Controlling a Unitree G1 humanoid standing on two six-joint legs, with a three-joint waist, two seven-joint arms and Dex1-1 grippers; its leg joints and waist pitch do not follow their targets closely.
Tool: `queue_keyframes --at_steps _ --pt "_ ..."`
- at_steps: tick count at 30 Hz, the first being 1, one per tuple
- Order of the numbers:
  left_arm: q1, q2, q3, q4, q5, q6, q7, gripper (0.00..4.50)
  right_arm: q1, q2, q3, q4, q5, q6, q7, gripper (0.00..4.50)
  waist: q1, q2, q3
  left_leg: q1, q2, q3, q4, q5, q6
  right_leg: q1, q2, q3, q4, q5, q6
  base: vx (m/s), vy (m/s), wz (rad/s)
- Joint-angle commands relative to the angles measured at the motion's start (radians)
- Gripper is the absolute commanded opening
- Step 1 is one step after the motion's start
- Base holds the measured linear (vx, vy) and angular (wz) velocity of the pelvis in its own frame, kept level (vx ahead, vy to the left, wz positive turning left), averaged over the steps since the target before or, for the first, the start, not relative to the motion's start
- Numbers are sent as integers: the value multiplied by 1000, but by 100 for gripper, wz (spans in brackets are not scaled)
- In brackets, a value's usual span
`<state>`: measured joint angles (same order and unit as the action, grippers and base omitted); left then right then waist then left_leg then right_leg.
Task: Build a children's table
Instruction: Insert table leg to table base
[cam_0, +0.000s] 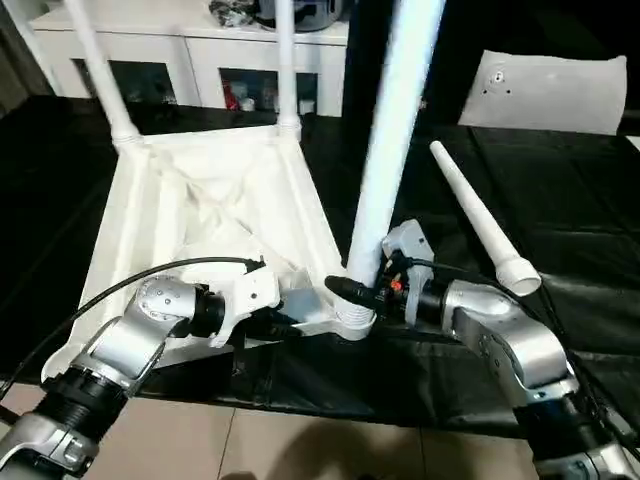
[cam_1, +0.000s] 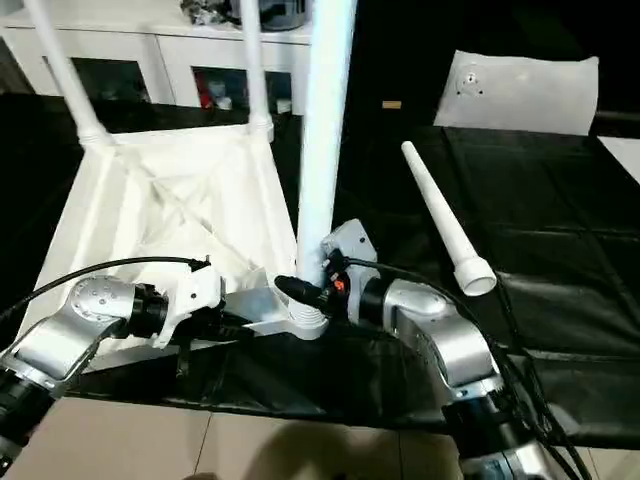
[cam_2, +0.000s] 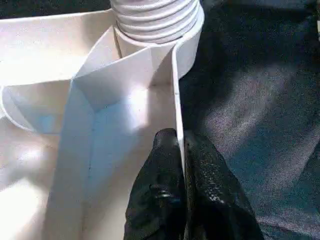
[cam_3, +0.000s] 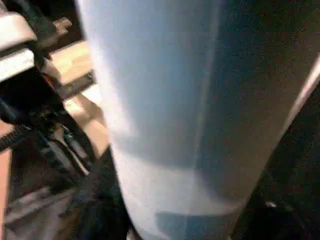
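Observation:
The children's table top (cam_0: 200, 200) lies upside down on a black cloth, its ribs facing up. Two white legs (cam_0: 105, 70) (cam_0: 286, 60) stand in its far corner sockets. A third leg (cam_0: 395, 120) stands upright in the near right socket (cam_0: 352, 320). My right gripper (cam_0: 352, 290) is shut around this leg just above the socket, and the leg (cam_3: 175, 100) sits close in front of the right wrist camera. My left gripper (cam_2: 180, 142) is shut on the top's thin near rim (cam_2: 176, 90), just beside that socket. A fourth leg (cam_0: 480, 220) lies loose on the cloth to the right.
A white cabinet with glass doors (cam_0: 200, 50) stands behind the table top. A white panel (cam_0: 550, 90) leans at the back right. The black cloth (cam_0: 560, 180) ends near me, with tiled floor (cam_0: 300, 440) below its edge.

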<state>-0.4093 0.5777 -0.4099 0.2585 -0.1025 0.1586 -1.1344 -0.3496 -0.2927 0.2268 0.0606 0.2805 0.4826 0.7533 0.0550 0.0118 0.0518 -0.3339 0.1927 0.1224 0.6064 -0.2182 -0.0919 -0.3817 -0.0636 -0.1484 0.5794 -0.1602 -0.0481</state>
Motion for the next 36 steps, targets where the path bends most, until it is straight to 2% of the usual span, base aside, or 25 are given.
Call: queue_keyframes --at_steps 1,8,10,11,12,16,22,23,24,26,27,29,31,32,36 --pt "-29 -5 -18 -30 -10 -33 -65 0 2 -9 26 36 -18 10 5 193 -2 7 -61 -9 37 7 -78 -158 25 57 -91 71 -77 -368 -75 0 0 0" --pt "-35 1 -13 -12 3 -53 -75 0 5 -27 33 33 -13 33 33 193 3 5 -64 -8 37 9 -79 -144 29 57 -89 72 -75 -353 -81 0 0 0" --pt "-39 -5 -15 -6 8 -59 -79 0 8 -19 27 39 -9 38 35 193 3 8 -63 -8 37 8 -79 -145 27 57 -89 72 -75 -353 -83 0 0 0" --pt "-40 -8 -15 -5 10 -61 -80 0 9 -15 24 43 -6 39 34 193 3 5 -63 -8 36 9 -79 -148 26 58 -90 72 -76 -357 -81 0 0 0" --pt "-41 -12 -16 -8 10 -60 -81 0 10 -6 16 50 0 40 27 193 4 9 -64 -7 36 9 -79 -148 26 57 -90 72 -77 -361 -81 0 0 0" --pt "-44 -23 -8 -5 17 -61 -57 0 25 29 -45 90 45 50 -1 193 3 10 -63 -3 38 8 -80 -180 19 54 -91 69 -83 -388 -80 0 0 0" --pt "-47 -33 18 18 23 -61 -13 0 73 56 -126 117 98 36 -17 193 11 13 -64 -2 40 10 -81 -186 19 53 -92 70 -82 -370 -86 0 0 0" --pt "-47 -36 25 20 20 -58 -7 0 93 64 -140 113 113 30 -15 193 13 19 -63 -1 40 9 -81 -194 17 53 -92 69 -82 -375 -87 0 0 0" --pt "-46 -39 34 22 16 -54 1 0 117 73 -156 109 130 21 -13 193 15 15 -64 0 41 11 -82 -198 18 52 -93 69 -85 -379 -83 0 0 0" --pt "-47 -46 44 25 14 -49 11 0 154 84 -169 109 137 -8 -10 193 22 13 -66 -3 41 11 -82 -189 19 55 -95 69 -83 -376 -80 0 0 0" --pt "-47 -48 47 27 14 -47 14 0 167 88 -171 110 138 -21 -10 193 26 19 -65 -2 41 10 -83 -188 19 53 -94 69 -83 -375 -80 0 0 0" --pt "-50 -56 55 35 16 -43 29 0 207 100 -179 114 138 -58 -9 193 25 17 -64 -4 41 11 -84 -193 19 53 -93 68 -84 -372 -78 0 0 0" --pt "-52 -62 56 40 17 -42 37 0 238 104 -183 111 142 -89 -3 193 25 15 -61 0 36 14 -84 -215 23 50 -94 65 -93 -431 -62 0 0 0" --pt "-52 -64 58 43 16 -41 39 0 252 106 -182 102 142 -100 -2 193 26 20 -61 0 35 14 -83 -220 23 50 -94 64 -94 -443 -57 0 0 0" --pt "-53 -65 61 45 16 -34 38 0 297 68 -123 68 69 -185 23 193 26 18 -63 -1 37 16 -85 -219 28 47 -92 61 -95 -450 -40 0 0 0"
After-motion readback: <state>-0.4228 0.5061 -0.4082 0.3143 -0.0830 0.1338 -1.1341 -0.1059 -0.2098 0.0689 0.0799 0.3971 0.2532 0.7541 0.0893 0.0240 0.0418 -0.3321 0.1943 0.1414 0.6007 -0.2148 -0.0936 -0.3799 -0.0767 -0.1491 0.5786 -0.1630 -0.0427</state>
